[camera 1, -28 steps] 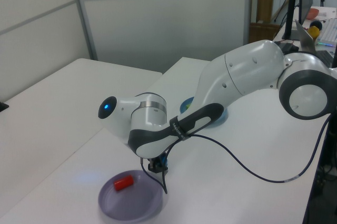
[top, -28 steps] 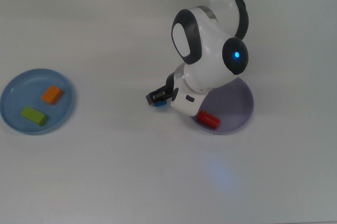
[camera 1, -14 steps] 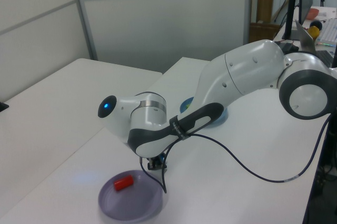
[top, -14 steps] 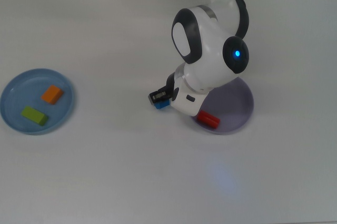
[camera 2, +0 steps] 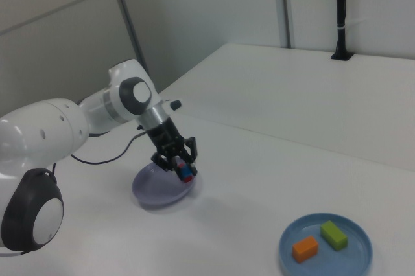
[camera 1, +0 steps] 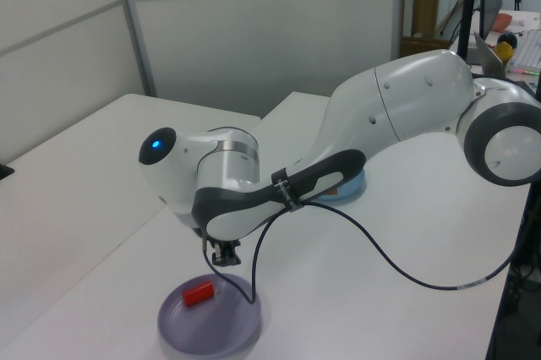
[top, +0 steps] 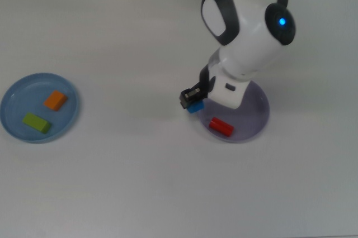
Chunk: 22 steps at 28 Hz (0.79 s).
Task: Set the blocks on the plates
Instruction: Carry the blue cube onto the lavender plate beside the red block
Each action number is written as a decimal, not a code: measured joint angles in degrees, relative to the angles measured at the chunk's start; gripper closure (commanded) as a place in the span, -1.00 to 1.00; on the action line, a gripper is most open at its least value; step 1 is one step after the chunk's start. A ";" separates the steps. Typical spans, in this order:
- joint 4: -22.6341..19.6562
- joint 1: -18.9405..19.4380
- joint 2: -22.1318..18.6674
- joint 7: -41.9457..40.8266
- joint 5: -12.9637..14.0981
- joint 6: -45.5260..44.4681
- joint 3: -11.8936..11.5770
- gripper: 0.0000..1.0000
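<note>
The blue cube (top: 195, 106) sits clamped in the gripper (top: 192, 101), above the lavender plate's (top: 251, 120) rim. The red block (top: 221, 127) lies on that plate just beside the gripper. The orange block (top: 55, 100) and green block (top: 37, 122) lie on the light blue plate (top: 14, 95), well apart from it.

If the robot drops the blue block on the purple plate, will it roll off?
Probably not. The blue block looks boxy with flat faces, so it should land and sit rather than roll. The purple plate has a raised rim that would likely stop a slide, and the red block lies at rest there.

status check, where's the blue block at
Gripper shut on blue block, lifted by purple plate's rim. Red block on it. Path clear.
</note>
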 measured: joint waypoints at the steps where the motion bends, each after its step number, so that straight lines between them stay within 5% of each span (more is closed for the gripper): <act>1: 0.00 0.26 -0.03 0.09 0.00 0.00 0.31 1.00; 7: -0.35 2.78 0.16 1.39 0.00 0.00 0.66 0.82; 8: -0.48 3.18 0.27 1.84 -0.01 0.00 0.66 0.66; 10: -0.70 3.56 0.43 2.40 -0.02 0.00 0.65 0.01; 13: -1.16 3.90 0.89 3.43 -0.04 0.00 0.65 -0.30; 22: -1.63 3.94 1.96 5.52 -1.31 0.00 0.64 -0.35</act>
